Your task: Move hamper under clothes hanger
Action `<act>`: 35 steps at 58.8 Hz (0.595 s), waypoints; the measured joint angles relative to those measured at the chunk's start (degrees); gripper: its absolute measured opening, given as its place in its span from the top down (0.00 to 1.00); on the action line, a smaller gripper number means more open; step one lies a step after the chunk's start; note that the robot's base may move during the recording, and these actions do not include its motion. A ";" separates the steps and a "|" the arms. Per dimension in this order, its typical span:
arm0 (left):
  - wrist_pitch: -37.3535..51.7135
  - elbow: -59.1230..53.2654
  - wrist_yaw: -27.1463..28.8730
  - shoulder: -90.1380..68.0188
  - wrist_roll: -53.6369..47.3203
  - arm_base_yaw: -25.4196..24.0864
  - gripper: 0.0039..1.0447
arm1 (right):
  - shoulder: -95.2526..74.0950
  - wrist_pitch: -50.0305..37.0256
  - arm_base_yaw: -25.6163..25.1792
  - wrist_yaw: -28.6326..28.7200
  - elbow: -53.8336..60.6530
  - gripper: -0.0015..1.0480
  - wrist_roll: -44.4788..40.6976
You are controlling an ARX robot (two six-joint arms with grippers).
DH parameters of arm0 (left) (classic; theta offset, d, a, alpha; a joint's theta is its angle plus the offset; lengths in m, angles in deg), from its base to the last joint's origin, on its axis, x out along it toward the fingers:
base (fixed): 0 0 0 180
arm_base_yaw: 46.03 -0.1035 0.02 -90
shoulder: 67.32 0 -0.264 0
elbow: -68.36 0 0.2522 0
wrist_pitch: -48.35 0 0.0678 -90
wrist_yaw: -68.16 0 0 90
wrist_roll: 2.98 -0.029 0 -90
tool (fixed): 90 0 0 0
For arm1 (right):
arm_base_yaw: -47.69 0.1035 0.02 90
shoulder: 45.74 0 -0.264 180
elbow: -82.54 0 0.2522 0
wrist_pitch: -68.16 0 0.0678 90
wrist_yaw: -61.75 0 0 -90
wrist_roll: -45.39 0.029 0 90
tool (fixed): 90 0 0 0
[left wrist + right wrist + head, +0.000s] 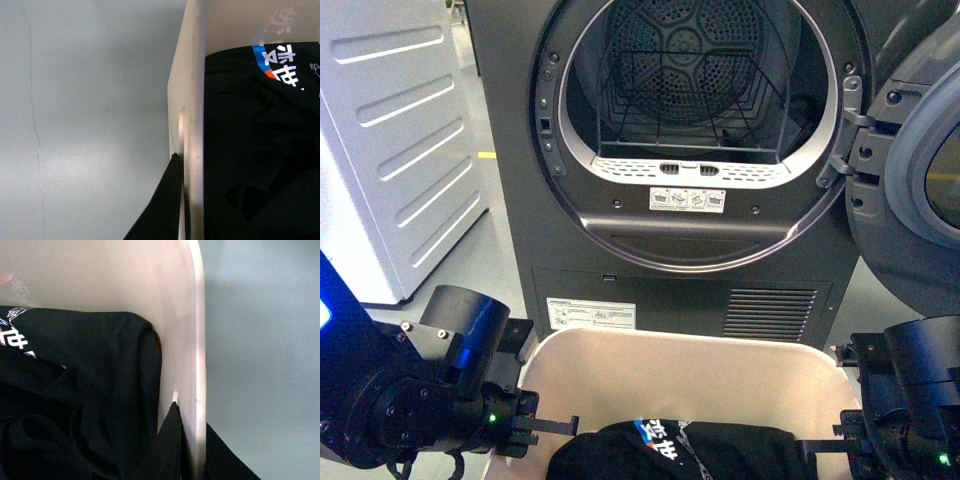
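The beige hamper (pixel 680 362) sits low in the front view, right in front of the dark grey dryer, with black clothes (pixel 670 450) inside. My left gripper (pixel 525 425) is shut on the hamper's left wall; in the left wrist view the wall (pixel 192 100) runs between my jaws (pixel 186 210). My right gripper (pixel 850 448) is shut on the right wall; in the right wrist view the rim (pixel 197 340) is pinched by my gripper (pixel 192 440). The clothes hanger is out of view.
The dark grey dryer (pixel 680 150) stands close ahead with its door (pixel 920 160) swung open to the right. A white appliance (pixel 390 150) stands at the left. Grey floor (pixel 90 125) lies beside the hamper on both sides.
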 joint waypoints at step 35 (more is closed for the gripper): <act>-0.33 -3.04 1.25 6.38 -0.31 -0.39 0.97 | 5.35 0.09 0.76 1.01 2.01 0.97 -0.33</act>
